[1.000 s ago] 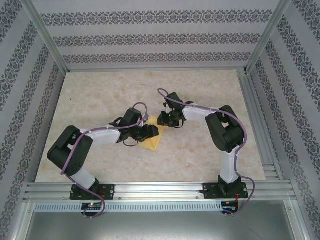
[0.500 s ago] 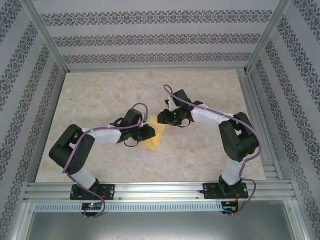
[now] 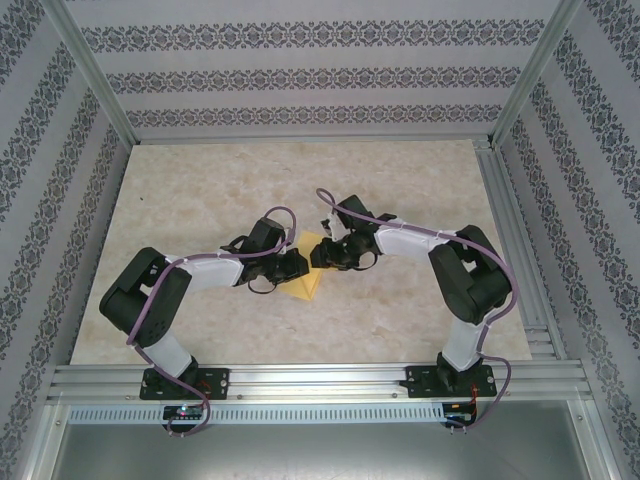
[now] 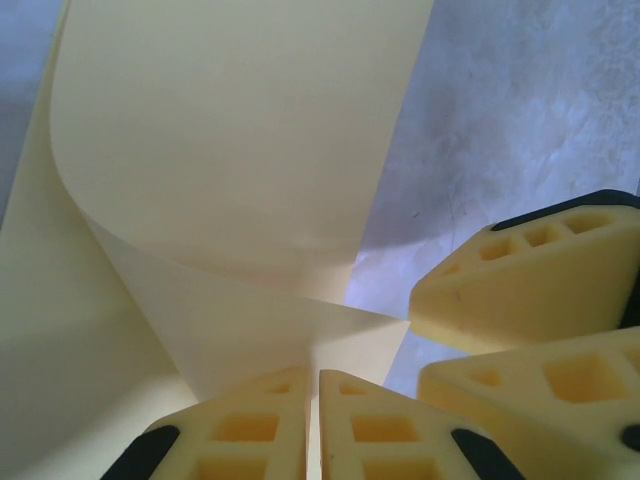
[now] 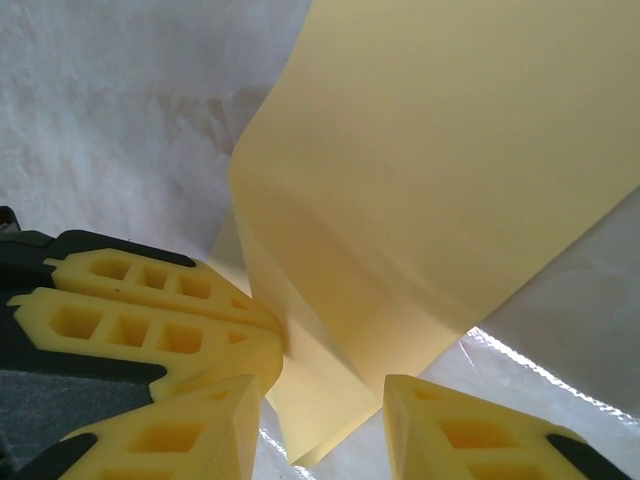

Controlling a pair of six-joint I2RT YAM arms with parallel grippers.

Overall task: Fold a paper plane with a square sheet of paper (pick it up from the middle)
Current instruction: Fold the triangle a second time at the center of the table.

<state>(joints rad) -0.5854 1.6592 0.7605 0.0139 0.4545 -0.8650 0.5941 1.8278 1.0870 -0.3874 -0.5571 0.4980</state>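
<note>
The square sheet of paper (image 3: pixel 309 281) is thin and yellow, and lies mid-table bent over itself in a soft curl (image 4: pixel 230 150). My left gripper (image 4: pixel 313 385) is shut on the sheet's edge, with a thin strip of paper pinched between its yellow fingers (image 4: pixel 250 425). In the top view the left gripper (image 3: pixel 299 266) sits on the paper's left side. My right gripper (image 3: pixel 318 256) faces it tip to tip. The right gripper (image 5: pixel 322 400) is open and a corner of the sheet (image 5: pixel 330 420) lies between its fingers. The left gripper's fingers (image 5: pixel 160 300) press the paper at the left of that view.
The beige marbled table top (image 3: pixel 200 190) lies all round the two grippers. Patterned walls (image 3: pixel 300 75) and metal frame rails (image 3: pixel 510 230) bound it. The right gripper's fingers (image 4: pixel 530 270) crowd close beside the left gripper's.
My left gripper has closed on the paper's edge. The right arm has swung in towards the left, bringing its open fingers round the sheet's corner.
</note>
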